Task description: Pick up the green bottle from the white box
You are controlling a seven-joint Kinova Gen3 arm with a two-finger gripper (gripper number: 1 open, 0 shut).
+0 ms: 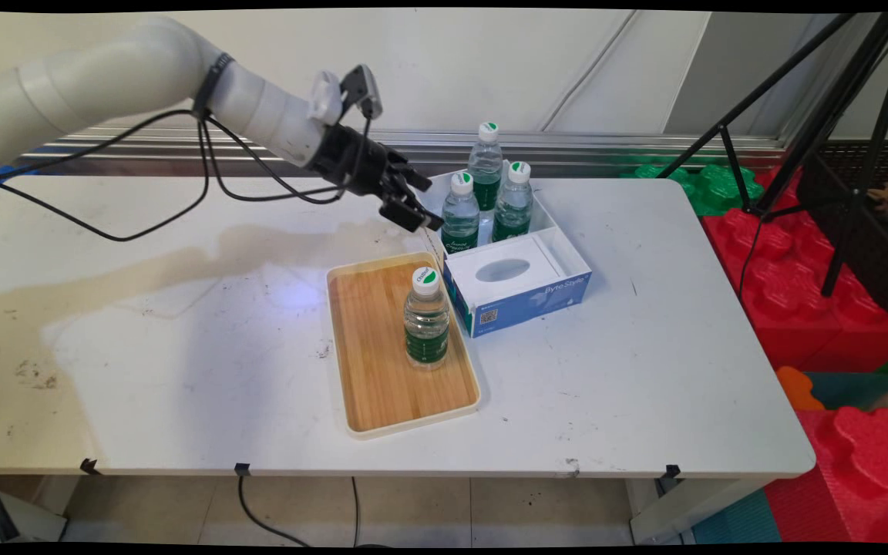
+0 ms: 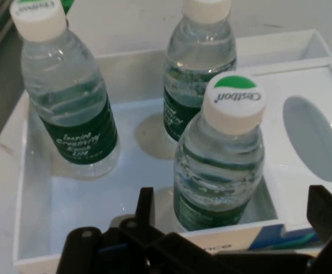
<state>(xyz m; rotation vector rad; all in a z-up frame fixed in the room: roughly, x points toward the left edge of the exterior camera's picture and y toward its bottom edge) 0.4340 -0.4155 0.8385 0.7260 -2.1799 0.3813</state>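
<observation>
Your gripper (image 1: 412, 212) hangs above white tray's (image 1: 560, 243) left edge, fingers (image 2: 144, 208) spread wide, gripping nothing. Nearest bottle (image 2: 220, 154) stands between fingertips' line, untouched. Two more bottles (image 2: 68, 94) upright in same tray, behind it. Tissue box (image 1: 525, 289) sits in tray's near part. Fourth bottle (image 1: 425, 317) stands upright on wooden tray (image 1: 371, 362), just left of tissue box, on table (image 1: 644, 370).

Bottles (image 1: 426, 320): clear, green labels, white caps with green patch. Tray (image 1: 367, 347): wood-grain, cream rim. Tissue box (image 1: 525, 289): blue and white. Tabletop (image 1: 182, 347): white, brown-stained. Pincer (image 1: 413, 212): black.
</observation>
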